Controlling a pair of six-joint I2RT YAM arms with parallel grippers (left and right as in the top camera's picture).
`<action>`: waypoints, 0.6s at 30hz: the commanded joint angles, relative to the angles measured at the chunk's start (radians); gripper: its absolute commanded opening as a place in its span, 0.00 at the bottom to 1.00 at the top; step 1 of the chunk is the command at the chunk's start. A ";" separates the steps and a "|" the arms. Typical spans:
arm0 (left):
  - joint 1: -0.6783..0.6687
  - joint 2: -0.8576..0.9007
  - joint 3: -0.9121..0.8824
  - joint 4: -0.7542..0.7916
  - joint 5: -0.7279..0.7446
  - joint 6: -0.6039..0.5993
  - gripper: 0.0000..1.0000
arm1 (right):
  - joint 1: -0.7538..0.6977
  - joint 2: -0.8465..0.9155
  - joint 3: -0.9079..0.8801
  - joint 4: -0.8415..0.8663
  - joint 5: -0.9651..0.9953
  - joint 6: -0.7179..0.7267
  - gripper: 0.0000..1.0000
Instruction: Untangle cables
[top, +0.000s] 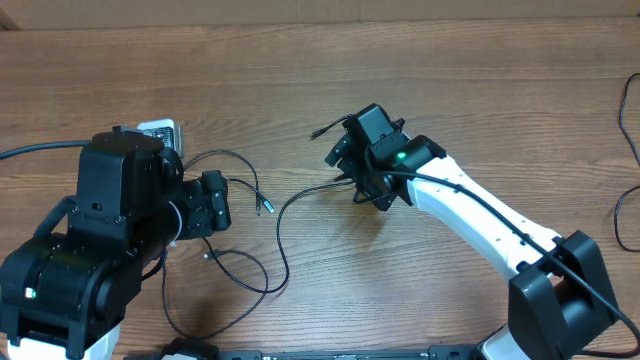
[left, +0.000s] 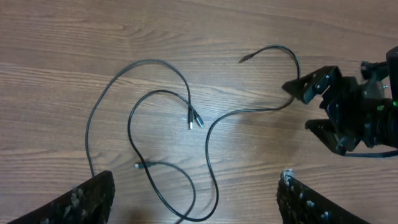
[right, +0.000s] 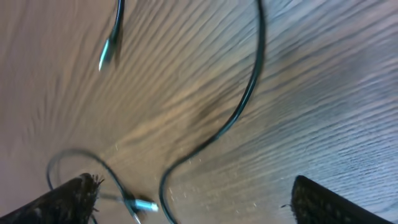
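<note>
Closest to me, the left gripper (top: 228, 203) hangs high over the wooden table (top: 450, 60). Its jaws are spread wide and it has hold of nothing. From its own camera the two dark fingers (left: 93, 199) show at the bottom corners, with bare wood and cord between them, and the right gripper shows at the right edge. Just in front of it the cables (left: 208, 143) lie slack on the table in big looping curves. They cross over one another near that gripper, and I cannot tell how many separate cords there are. In the middle of the loops a pair of silvery plug ends (left: 194, 119) lies side by side, almost touching. A third small plug (left: 137, 165) sits a little nearer the left fingers. One cord runs on from the loops to the right gripper (left: 298, 106), which is tipped down at the table and also gaping wide. Through its wrist camera the cord snakes across the wood between the right fingers (right: 329, 199), not pinched by either. Past that gripper the same cord arches round and ends in a far plug tip (top: 316, 132), lying by itself on bare wood. Just beyond the left arm, a small white object (top: 160, 130) is half hidden, and I cannot make out what it is.
</note>
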 joint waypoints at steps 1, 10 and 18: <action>0.003 -0.008 0.007 0.000 -0.012 -0.032 0.82 | 0.007 -0.001 -0.006 0.006 0.113 0.130 0.92; 0.003 -0.008 0.008 0.004 -0.013 -0.058 0.83 | 0.042 0.103 -0.006 0.082 0.110 0.167 0.87; 0.003 -0.008 0.007 0.009 -0.013 -0.058 0.83 | 0.072 0.183 -0.006 0.204 0.051 0.167 0.83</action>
